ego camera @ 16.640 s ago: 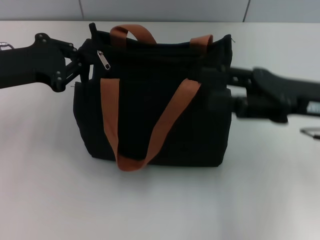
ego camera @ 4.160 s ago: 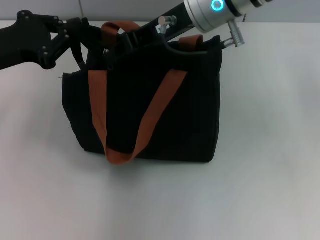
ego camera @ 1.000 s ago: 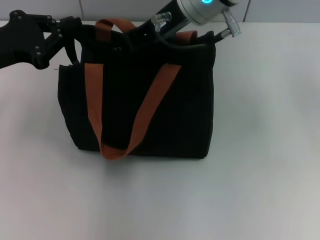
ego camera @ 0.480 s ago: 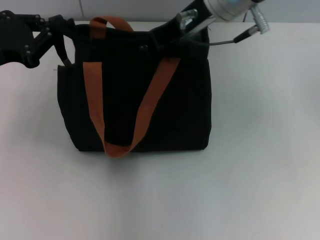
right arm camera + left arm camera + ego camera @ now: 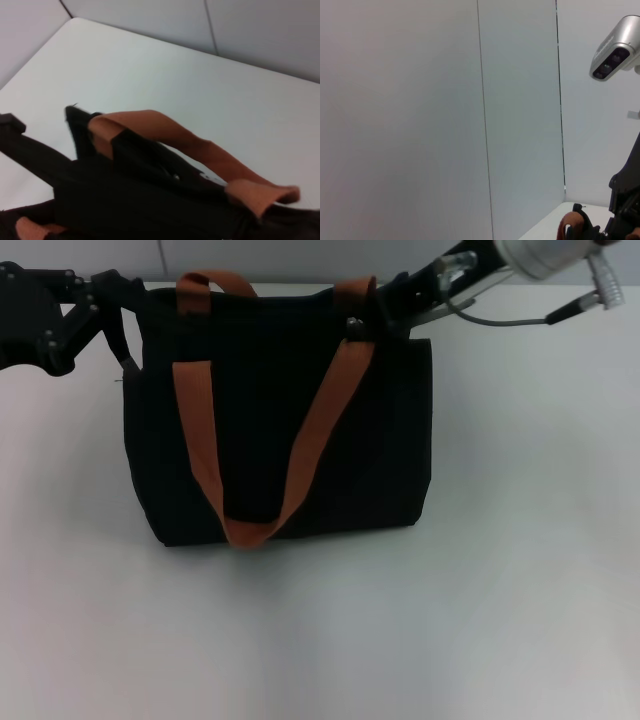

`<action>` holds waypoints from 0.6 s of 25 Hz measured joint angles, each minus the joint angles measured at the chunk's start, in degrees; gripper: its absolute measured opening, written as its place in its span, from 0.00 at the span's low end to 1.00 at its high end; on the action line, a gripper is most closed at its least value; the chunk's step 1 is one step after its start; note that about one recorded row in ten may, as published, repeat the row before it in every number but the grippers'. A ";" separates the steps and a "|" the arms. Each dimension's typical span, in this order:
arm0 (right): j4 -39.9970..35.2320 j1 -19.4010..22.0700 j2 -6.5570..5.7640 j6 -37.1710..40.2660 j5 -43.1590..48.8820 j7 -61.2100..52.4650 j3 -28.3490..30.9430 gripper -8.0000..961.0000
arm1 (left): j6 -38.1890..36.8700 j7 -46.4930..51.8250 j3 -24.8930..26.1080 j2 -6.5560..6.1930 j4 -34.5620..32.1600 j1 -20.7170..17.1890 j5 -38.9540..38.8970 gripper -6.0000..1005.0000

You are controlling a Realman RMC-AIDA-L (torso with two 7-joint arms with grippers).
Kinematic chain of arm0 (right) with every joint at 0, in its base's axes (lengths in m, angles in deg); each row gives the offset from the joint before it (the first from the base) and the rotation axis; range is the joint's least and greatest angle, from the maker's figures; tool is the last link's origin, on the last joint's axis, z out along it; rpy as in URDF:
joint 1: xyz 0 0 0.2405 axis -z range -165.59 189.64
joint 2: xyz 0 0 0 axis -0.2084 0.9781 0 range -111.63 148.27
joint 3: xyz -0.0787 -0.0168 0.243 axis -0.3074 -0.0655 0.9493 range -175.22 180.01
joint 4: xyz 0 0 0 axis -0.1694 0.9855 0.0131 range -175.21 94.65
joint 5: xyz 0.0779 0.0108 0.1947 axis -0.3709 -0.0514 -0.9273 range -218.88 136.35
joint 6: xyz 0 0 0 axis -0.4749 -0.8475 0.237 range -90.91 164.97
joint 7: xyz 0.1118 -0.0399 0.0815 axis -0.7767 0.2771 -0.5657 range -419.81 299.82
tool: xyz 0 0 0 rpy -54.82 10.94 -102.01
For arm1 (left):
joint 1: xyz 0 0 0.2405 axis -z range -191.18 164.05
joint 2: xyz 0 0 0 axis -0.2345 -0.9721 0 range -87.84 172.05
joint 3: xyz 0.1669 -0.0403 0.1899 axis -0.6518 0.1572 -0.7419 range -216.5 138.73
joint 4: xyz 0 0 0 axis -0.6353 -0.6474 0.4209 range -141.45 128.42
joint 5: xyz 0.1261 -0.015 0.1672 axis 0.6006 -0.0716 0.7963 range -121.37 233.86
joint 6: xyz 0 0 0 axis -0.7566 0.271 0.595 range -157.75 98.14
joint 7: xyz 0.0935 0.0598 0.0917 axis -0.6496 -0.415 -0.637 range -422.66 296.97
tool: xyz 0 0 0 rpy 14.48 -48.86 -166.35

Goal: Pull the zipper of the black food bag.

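Note:
The black food bag (image 5: 270, 440) stands upright on the white table, its orange-brown straps (image 5: 310, 440) hanging down its front. My left gripper (image 5: 135, 315) is shut on the bag's top left corner. My right gripper (image 5: 370, 328) reaches in from the upper right and is closed on the zip line near the top right end. The zipper's silver pull tab is hidden between its fingers. The right wrist view shows the bag's top (image 5: 150, 210) and a strap (image 5: 165, 130); the tab is not visible there.
The white table (image 5: 520, 540) spreads around the bag. A grey panelled wall (image 5: 420, 100) stands behind it. The right arm's cable and connector (image 5: 580, 300) hang above the table at the far right.
My right gripper has slid to the right along the bag's top edge, from near the left strap to the right end. The bag shifted slightly. The left gripper rose a little and kept its grip.

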 joint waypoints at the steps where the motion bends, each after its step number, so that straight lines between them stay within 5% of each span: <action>1: 0.00 0.00 0.00 0.00 0.00 0.00 0.00 0.01 | 0.00 0.00 0.00 0.00 0.00 0.00 0.00 0.03; 11: -3.22 3.48 -0.06 0.06 -0.53 0.91 1.66 0.01 | 0.13 0.01 -0.01 0.01 0.04 -0.02 -0.02 0.03; 15: -5.06 7.57 0.01 -3.07 -8.02 7.50 4.03 0.01 | 0.13 0.04 -0.04 0.08 0.12 0.00 0.00 0.03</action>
